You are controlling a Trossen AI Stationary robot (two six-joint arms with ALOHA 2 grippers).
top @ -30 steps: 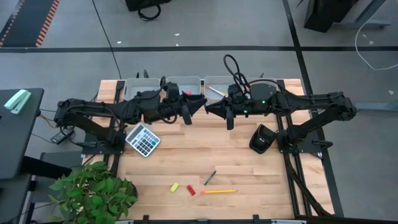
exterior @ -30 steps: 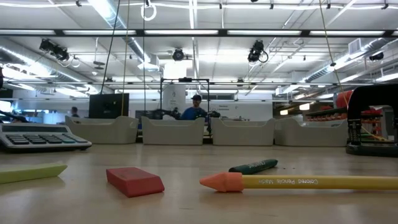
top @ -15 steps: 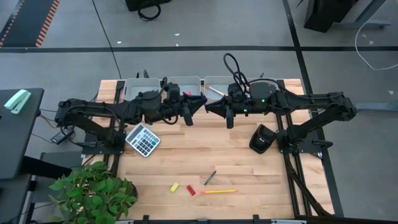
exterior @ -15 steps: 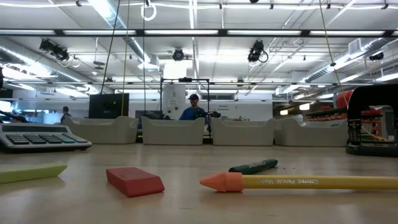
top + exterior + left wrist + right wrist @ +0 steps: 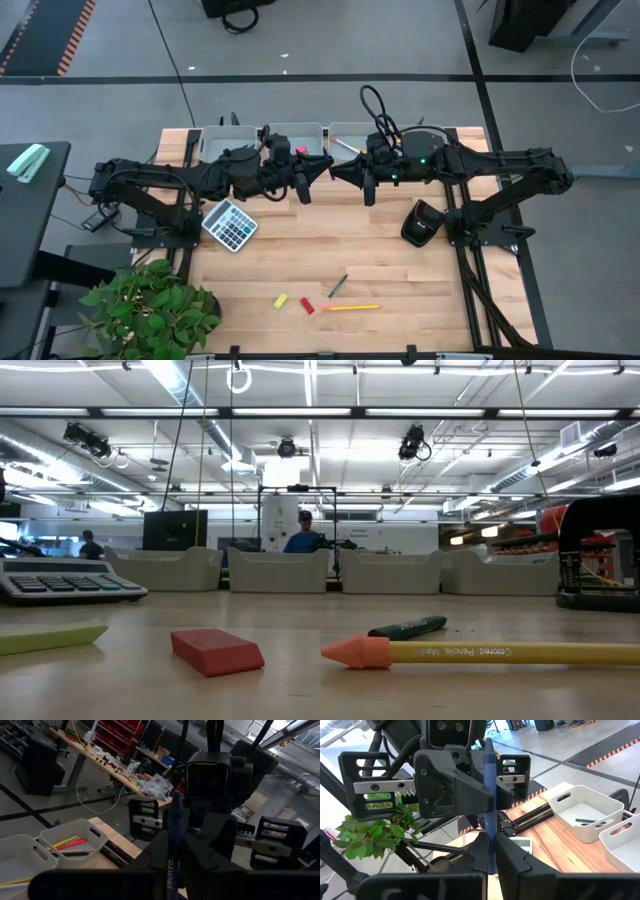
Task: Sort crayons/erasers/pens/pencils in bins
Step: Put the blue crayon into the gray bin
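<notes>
Robot body, 2 arms, matt black throughout.

- Left arm (image 5: pixel 170 180): jointed black links, blocky housings, thin black cables at the base end.
- Right arm (image 5: pixel 500 170): same build; a thick black cable loops above the wrist; a small green light shows on the housing.
- Left hand (image 5: pixel 318 168): 2 tapered, wedge-shaped black fingers; slotted black carriage blocks on a toothed silver rail.
- Right hand (image 5: pixel 337 171): matching wedge fingers; boxy black wrist housing with a square camera window and small screws.
</notes>
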